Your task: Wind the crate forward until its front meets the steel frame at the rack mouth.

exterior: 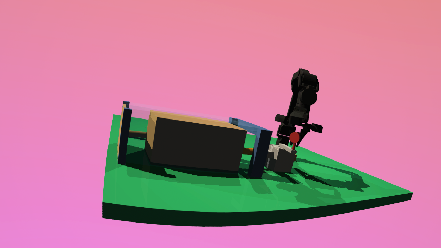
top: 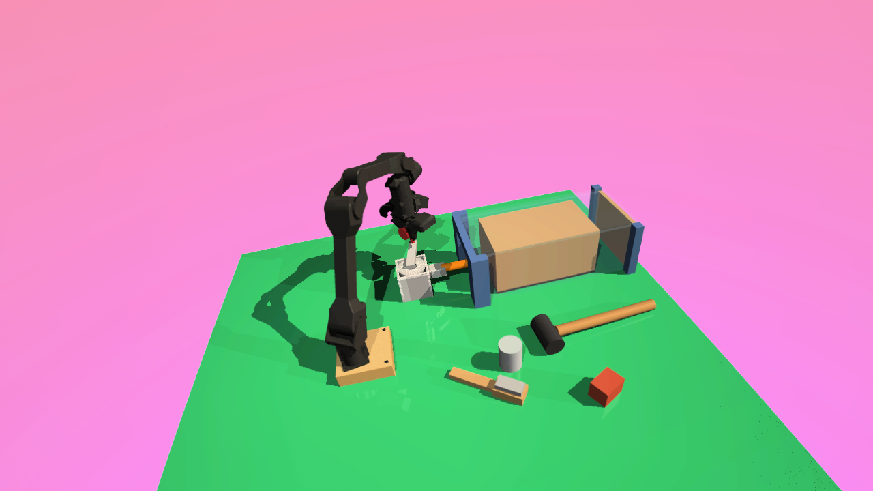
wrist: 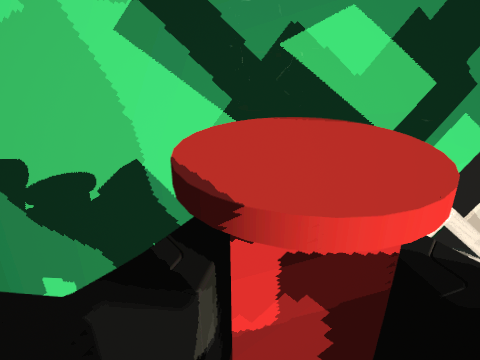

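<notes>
My gripper (top: 412,239) (exterior: 295,143) (wrist: 311,300) is shut on the red knob (top: 403,233) (exterior: 294,137) (wrist: 315,170) of the winch handle. The handle's pale arm (top: 411,253) (exterior: 287,147) lies across the top of the grey winch (top: 416,288) (exterior: 281,161); its key and the round hole are hidden. An orange strap (top: 454,264) (exterior: 247,151) runs from the winch through the blue steel frame (top: 481,281) (exterior: 261,157) to the tan crate (top: 543,259) (exterior: 197,144). The crate sits flat in the cubby. A gap shows between its front and the frame in the exterior view.
A black-headed mallet (top: 547,333), a light grey cylinder (top: 510,354), a wooden-handled tool (top: 470,376) with a grey block, and a red block (top: 605,386) lie on the green bench (top: 378,445). A wooden board (top: 614,222) between blue posts stands behind the crate.
</notes>
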`<action>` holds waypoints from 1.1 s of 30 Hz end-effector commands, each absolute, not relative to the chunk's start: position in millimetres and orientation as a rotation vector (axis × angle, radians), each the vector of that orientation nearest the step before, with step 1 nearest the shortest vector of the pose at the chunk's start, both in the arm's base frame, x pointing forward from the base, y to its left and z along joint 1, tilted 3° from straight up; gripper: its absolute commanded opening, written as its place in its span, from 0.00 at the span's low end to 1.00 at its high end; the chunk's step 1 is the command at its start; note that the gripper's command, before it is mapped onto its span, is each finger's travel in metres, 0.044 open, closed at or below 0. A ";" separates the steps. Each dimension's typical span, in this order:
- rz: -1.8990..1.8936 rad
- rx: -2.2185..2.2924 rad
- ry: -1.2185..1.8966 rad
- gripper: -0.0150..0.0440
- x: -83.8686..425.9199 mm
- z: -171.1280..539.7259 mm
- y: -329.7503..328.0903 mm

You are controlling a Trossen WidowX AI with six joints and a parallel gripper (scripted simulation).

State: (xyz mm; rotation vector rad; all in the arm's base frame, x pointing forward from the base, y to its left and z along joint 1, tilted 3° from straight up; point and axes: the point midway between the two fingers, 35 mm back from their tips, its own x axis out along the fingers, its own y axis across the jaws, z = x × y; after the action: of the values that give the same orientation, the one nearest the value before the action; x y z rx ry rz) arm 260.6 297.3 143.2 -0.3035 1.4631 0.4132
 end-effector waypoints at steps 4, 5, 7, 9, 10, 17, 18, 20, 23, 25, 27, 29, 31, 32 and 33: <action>0.442 -0.316 1.495 0.25 232.7 142.2 303.6; 0.442 -0.316 1.495 0.25 230.8 142.1 303.7; 0.443 -0.316 1.495 0.25 227.6 142.0 303.8; 0.443 -0.316 1.495 0.25 224.5 141.9 303.8; 0.443 -0.316 1.496 0.25 223.3 141.9 303.8; 0.443 -0.316 1.497 0.25 211.9 141.4 302.9; 0.443 -0.316 1.497 0.25 210.7 141.4 302.7; 0.443 -0.316 1.497 0.25 207.6 141.2 302.2; 0.443 -0.316 1.497 0.25 202.6 141.0 301.2; 0.443 -0.316 1.498 0.25 199.5 140.8 300.4; 0.443 -0.316 1.498 0.25 196.5 140.7 299.5; 0.443 -0.316 1.498 0.25 193.5 140.5 298.6; 0.443 -0.316 1.498 0.25 190.5 140.3 297.5; 0.443 -0.316 1.499 0.25 189.4 140.2 297.1; 0.443 -0.316 1.499 0.25 187.6 140.1 296.4</action>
State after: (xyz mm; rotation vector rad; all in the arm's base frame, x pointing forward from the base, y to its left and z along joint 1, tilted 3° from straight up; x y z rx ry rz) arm 206.4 301.2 142.1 -0.2974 1.4637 0.4353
